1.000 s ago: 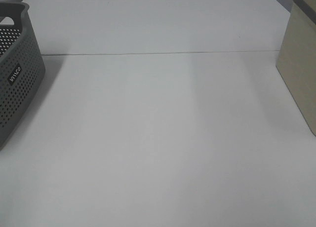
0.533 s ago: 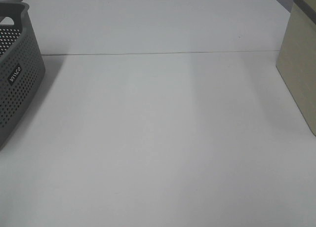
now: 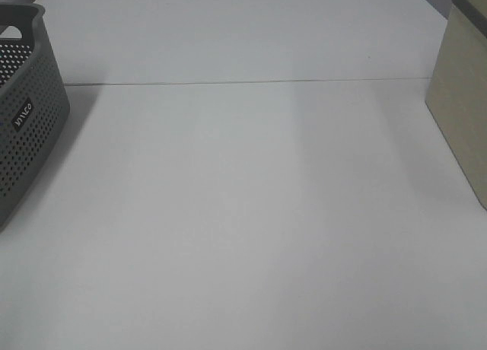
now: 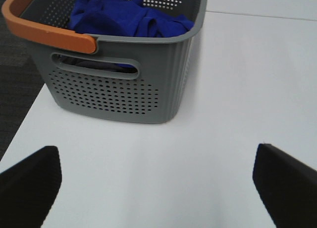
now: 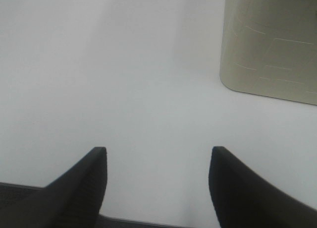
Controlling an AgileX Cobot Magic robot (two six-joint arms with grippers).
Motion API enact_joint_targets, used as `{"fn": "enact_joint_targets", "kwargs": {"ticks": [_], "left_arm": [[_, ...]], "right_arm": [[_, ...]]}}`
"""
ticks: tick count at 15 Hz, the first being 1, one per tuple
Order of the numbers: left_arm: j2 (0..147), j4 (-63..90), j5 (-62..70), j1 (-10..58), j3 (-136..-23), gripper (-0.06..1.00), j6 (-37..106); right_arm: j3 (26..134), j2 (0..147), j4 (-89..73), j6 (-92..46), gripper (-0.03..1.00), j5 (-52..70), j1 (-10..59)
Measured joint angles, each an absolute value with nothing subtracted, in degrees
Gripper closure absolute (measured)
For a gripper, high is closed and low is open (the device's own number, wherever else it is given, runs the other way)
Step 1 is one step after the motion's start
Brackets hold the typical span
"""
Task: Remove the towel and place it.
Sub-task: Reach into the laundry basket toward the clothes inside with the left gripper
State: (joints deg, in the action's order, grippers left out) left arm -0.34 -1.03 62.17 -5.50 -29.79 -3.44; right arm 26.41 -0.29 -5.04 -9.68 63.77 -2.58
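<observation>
Where the left wrist view looks into it, we find the towel [image 4: 126, 17] lying bunched, deep blue, inside the grey perforated basket [image 4: 124, 91], its folds reaching about to rim height and a little of it showing through the hand slot in the near wall. We see no label on it. An orange handle [image 4: 47, 32] runs along one side of the basket's rim. The left gripper [image 4: 158, 183] hangs over the white table [image 3: 243, 213] short of the basket, apart from it, its dark fingers [image 4: 29, 183] spread very wide with only bare tabletop between them. The right gripper [image 5: 158, 183] is likewise parted and holds nothing, above the table near its front edge, with a beige bin [image 5: 270, 44] standing beyond it. In the exterior high view the basket sits at the left edge and the bin at the right edge, well apart. A thin seam [image 3: 243, 81] crosses the table between them. Neither gripper appears in that view. We cannot read the small white lettering on the basket's side
</observation>
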Motion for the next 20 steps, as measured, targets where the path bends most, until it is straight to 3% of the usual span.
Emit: {"fn": "enact_joint_targets", "kwargs": {"ticks": [20], "left_arm": [[3.8,0.0,62.5,-4.1,-30.4,-0.04,-2.3]], "right_arm": [[26.4,-0.3,-5.0,-9.7,0.36,63.8,-2.6]]}}
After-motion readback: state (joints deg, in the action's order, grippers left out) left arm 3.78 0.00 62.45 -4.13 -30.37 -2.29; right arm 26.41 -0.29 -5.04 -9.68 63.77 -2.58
